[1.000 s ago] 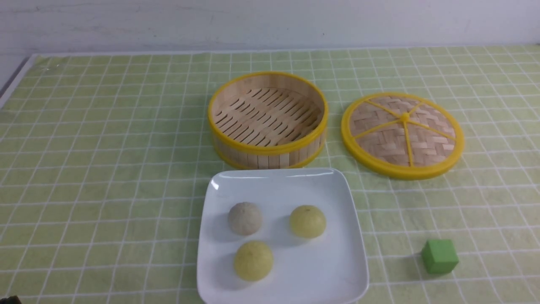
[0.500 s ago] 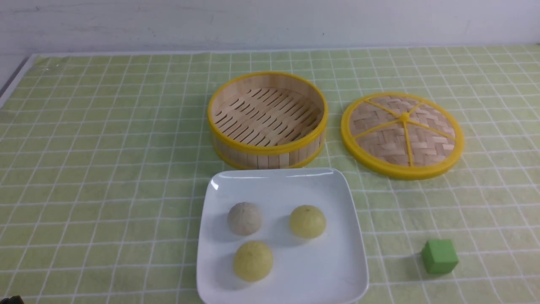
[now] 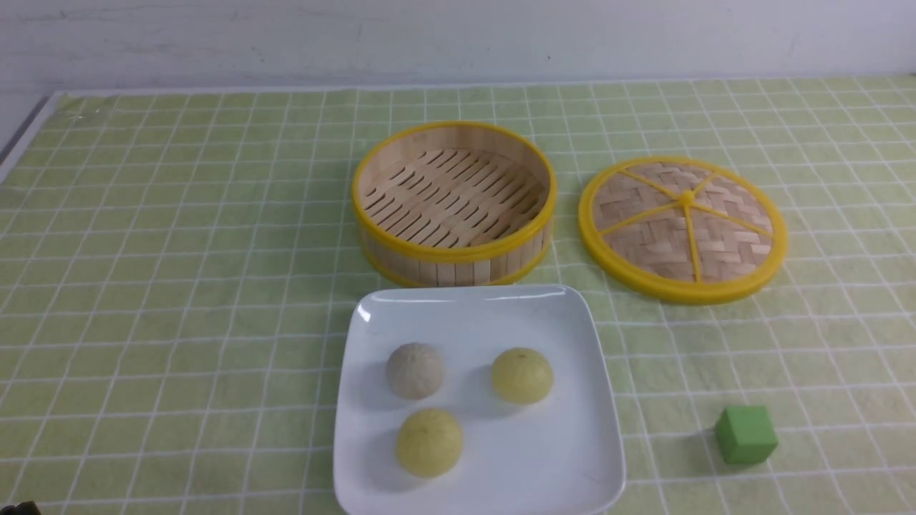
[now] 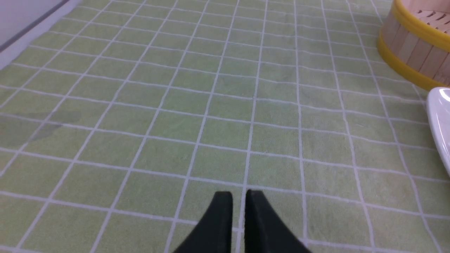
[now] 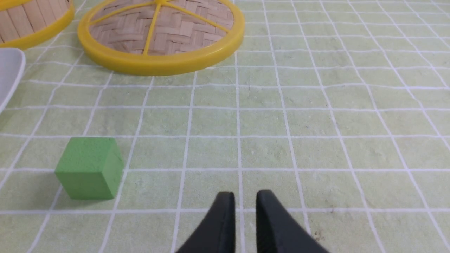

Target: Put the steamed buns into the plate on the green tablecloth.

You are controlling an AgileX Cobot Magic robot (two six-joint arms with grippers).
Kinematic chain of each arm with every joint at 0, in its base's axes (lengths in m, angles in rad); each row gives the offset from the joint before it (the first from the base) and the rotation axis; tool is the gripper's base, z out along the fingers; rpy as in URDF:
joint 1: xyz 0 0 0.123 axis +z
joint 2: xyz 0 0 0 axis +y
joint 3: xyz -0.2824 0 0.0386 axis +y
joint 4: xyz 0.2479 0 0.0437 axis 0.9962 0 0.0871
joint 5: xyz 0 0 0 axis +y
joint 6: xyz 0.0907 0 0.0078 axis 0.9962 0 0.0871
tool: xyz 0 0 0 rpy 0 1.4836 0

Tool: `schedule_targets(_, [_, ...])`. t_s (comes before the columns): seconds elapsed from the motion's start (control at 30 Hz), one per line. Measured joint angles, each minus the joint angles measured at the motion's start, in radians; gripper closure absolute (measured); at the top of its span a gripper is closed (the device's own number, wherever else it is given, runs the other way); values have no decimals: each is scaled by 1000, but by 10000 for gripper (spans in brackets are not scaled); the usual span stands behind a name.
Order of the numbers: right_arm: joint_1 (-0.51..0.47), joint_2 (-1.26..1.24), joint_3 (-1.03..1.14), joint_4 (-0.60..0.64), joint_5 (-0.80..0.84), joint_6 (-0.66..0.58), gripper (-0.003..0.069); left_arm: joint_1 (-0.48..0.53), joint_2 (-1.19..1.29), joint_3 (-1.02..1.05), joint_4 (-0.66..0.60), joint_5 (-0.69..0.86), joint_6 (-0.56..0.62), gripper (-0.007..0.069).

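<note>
All three buns [image 3: 429, 441] sit unmoved on the plate [image 3: 572, 443], the job apparently done, while my left gripper [image 4: 239, 197] and right gripper [image 5: 245, 198] hang barely ajar, empty.

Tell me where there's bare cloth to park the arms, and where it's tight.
The green tablecloth lies bare left of the steamer and plate, and right of the lid and green cube. It's tight where the steamer meets the plate, and where the buns cluster.
</note>
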Motion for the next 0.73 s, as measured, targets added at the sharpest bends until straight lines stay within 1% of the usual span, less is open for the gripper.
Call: schedule_targets(0.73, [0,0,0,0,0,0,517,0,0,0,27,1,0,517])
